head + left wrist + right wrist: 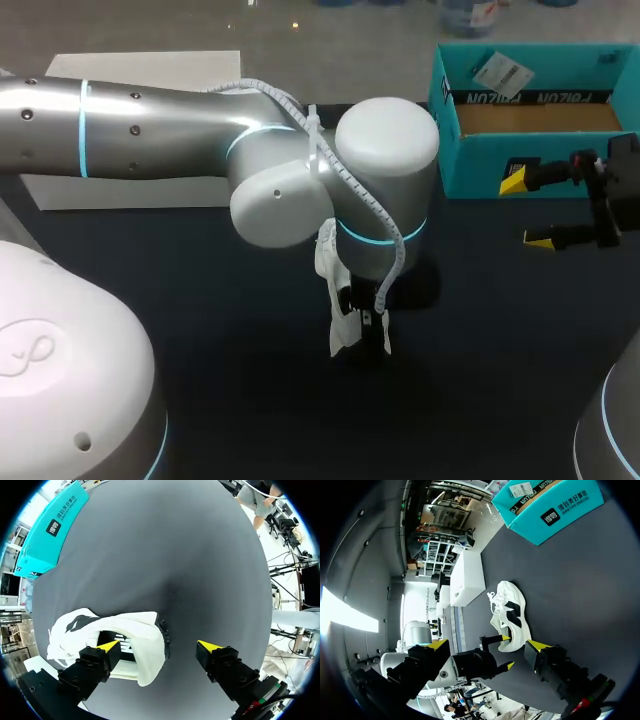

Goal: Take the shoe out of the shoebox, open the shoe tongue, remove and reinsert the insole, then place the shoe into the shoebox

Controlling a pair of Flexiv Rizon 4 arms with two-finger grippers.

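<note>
The white shoe with black markings (334, 288) stands upright on the dark table, mostly hidden under my left arm in the head view. My left gripper (159, 645) stands open at the shoe (127, 637). One of its fingertips (107, 645) is over the shoe's opening and the other is out over bare table beside the heel. The teal shoebox (530, 115) stands open at the back right. My right gripper (527, 210) hangs open and empty in front of the box. From the right wrist, the shoe (512, 612) lies ahead of my right gripper (487, 644).
A flat white lid or board (140, 70) lies at the back left, partly behind my left arm. A tag (500, 70) rests inside the shoebox. Dark table surface (500, 330) stretches in front of and to the right of the shoe.
</note>
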